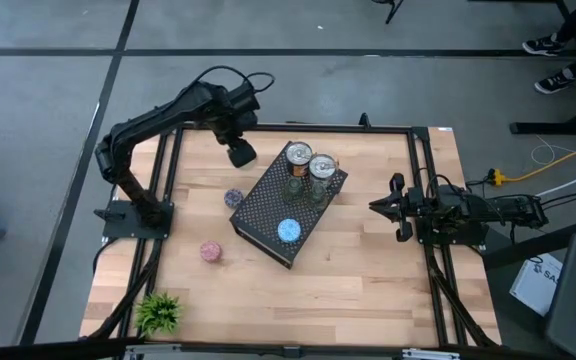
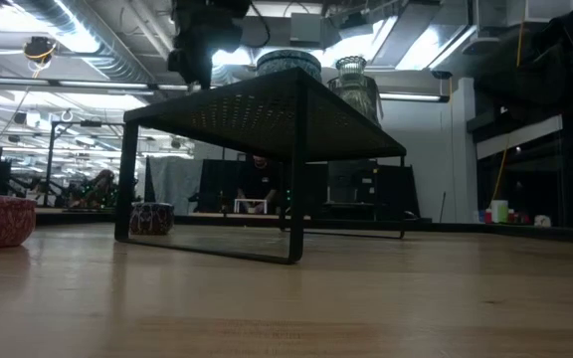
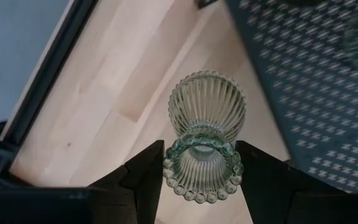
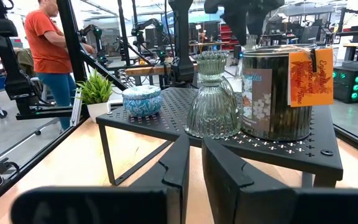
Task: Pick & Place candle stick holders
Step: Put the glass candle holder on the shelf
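Left gripper (image 3: 199, 171) holds glass holder (image 3: 205, 140) upright

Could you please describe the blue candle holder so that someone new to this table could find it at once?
Start from the black perforated stand in the middle of the wooden table. The blue candle holder sits on its top at the end farthest from the two tins, alone. It is low, round and sparkly blue; the glass holder beside the tins is tall, ribbed and clear green.
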Motion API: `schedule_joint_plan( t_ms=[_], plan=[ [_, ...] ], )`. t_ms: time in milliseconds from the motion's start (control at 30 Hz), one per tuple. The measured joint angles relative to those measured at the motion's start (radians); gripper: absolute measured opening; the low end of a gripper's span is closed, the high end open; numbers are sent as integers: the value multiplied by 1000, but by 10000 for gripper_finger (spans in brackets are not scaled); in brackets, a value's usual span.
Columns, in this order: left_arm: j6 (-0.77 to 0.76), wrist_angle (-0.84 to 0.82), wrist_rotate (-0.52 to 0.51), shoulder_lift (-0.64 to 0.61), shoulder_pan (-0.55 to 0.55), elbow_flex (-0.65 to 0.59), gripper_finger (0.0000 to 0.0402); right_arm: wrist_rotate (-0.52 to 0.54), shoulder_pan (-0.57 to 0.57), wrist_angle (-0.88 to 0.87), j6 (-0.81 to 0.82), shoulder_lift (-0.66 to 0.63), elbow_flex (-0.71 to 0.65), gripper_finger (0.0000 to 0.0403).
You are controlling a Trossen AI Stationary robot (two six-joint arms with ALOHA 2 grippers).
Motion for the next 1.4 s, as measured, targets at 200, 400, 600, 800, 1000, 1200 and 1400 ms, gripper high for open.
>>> schedule_joint_plan(
  t_ms=[200, 400, 600, 800, 1000, 1200, 1400],
  plan=[
    [-4, 0, 0, 0, -51, 47, 180, 0, 0, 0, 0, 0, 0, 48],
    [-11, -1, 0, 0, -101, 118, 180, 0, 0, 0, 0, 0, 0, 48],
    [-11, 4, 0, 0, -165, 156, 180, 0, 0, 0, 0, 0, 0, 48],
    [-27, 8, -3, 15, -220, 156, 180, 0, 0, 0, 0, 0, 0, 48],
    [-15, 8, -4, 54, -243, 156, 180, 0, 0, 0, 0, 0, 0, 48],
    [15, 8, -7, 90, -252, 156, 180, 0, 0, 0, 0, 0, 0, 48],
    [27, 9, -10, 128, -262, 156, 180, 0, 0, 0, 0, 0, 0, 48]
  ],
)
